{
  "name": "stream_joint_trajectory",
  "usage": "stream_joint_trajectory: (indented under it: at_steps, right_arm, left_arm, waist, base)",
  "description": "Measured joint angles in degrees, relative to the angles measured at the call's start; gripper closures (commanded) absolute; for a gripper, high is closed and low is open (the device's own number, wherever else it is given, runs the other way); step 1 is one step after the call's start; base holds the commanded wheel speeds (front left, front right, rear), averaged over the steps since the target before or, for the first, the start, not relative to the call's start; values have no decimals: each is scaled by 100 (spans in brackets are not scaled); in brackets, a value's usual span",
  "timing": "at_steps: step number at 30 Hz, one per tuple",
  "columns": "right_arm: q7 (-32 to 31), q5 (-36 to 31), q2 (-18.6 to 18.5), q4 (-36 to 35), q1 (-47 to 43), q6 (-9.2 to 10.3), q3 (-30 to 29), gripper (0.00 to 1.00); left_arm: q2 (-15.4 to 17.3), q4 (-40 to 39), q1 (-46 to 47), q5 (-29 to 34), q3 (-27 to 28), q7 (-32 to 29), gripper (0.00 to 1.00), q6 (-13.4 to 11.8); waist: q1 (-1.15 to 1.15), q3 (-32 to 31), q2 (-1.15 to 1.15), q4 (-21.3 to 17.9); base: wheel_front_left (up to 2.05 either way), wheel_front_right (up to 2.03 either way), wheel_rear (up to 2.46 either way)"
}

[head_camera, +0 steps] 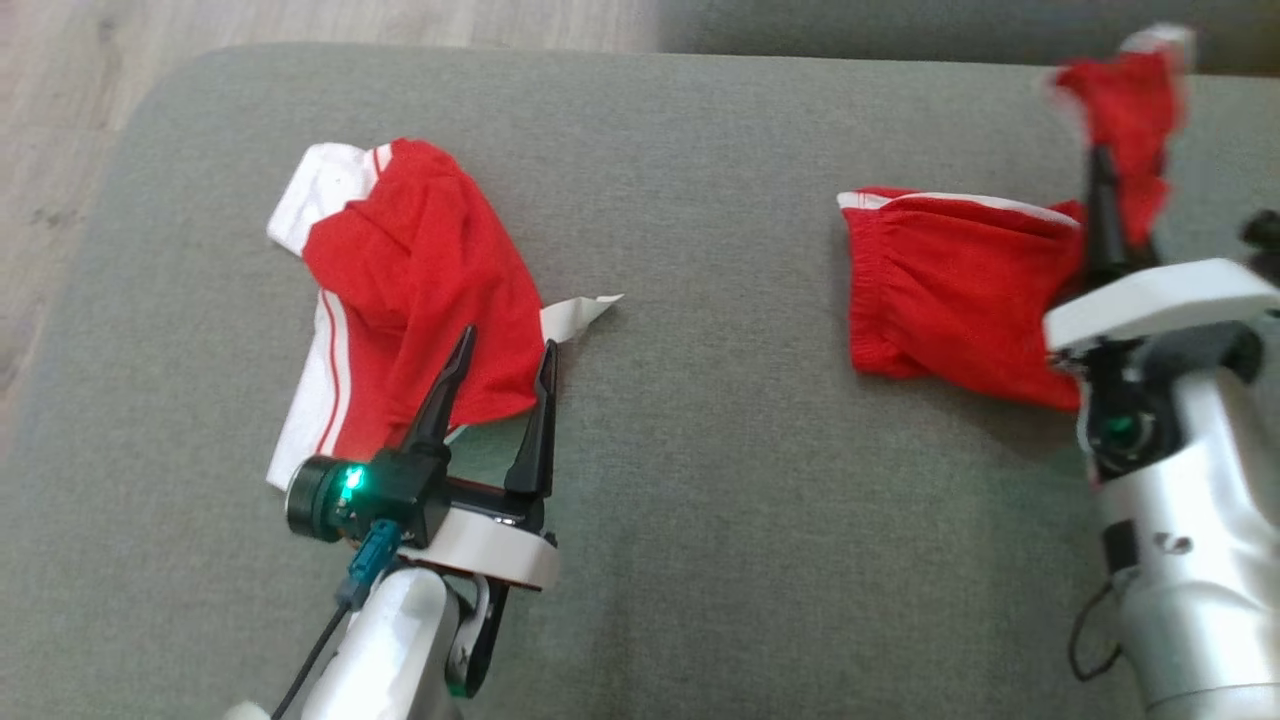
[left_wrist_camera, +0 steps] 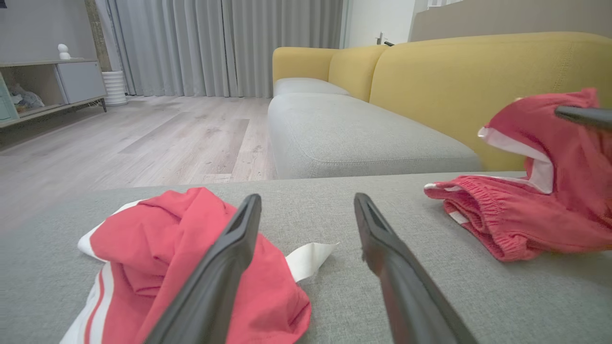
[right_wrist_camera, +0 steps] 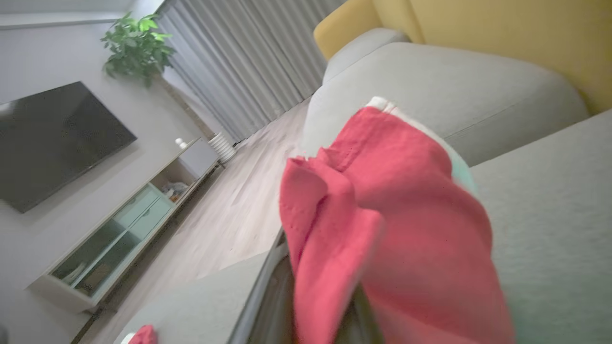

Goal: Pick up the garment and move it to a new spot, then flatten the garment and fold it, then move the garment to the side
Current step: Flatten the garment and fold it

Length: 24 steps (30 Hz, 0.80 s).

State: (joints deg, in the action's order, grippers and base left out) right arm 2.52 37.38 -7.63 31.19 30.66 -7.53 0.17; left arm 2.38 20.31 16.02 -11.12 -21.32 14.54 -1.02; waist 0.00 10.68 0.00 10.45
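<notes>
left: crumpled red-and-white garment (head_camera: pixel 410 270) lay on the grey cushion (head_camera: pixel 700 480). left gripper (head_camera: pixel 509 338) hovered over its near edge, fingers apart, holding nothing. right: second red garment (head_camera: pixel 950 290) lay partly on the cushion, one corner raised by the right gripper (head_camera: pixel 1100 180), fingers clamped on the cloth. i judged this mid-fold.

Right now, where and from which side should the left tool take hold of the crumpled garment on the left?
Probably the bunched red edge of the garment nearest the left tool, beside the white flap. Come down from the robot's side: the open tool straddles that edge, and the folds there look thick enough to pinch.
</notes>
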Motion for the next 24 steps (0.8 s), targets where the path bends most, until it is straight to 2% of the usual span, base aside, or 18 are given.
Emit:
stream_joint_trajectory:
  at_steps: [9, 16, 17, 21, 22, 24]
  right_arm:
    - [108, 348, -33, 103, -77, 0, 1260, 100]
    - [213, 293, -314, 578, -44, 0, 2372, 100]
    - [213, 293, -314, 578, -44, 0, 2372, 100]
    - [338, 8, -417, 1047, 103, 0, 3045, 100]
    - [430, -155, -420, 1156, 155, 0, 3251, 2]
    - [697, -578, -420, 1372, 265, 0, 3560, 0]
  left_arm:
    - [1, 52, -30, -1, -38, 0, 0, 0]
    - [1, 85, -111, -1, -37, 0, 0, -7]
    - [1, 85, -111, -1, -37, 0, 0, -7]
    - [1, 97, -112, -53, -22, -1, 0, -13]
    - [1, 97, -111, -53, -9, 0, 0, -30]
    - [1, 97, -111, -53, 29, 0, 0, -52]
  waist:
    - [0, -77, 0, 235]
    - [1, -65, 0, 309]
    - [1, -65, 0, 309]
    - [1, -68, 0, 262]
    - [1, -74, 0, 241]
    - [1, -90, 0, 186]
  base:
    - [0, 0, 0]
    - [0, 0, 0]
    - [0, 0, 0]
    - [0, 0, 0]
    - [0, 0, 0]
    - [0, 0, 0]
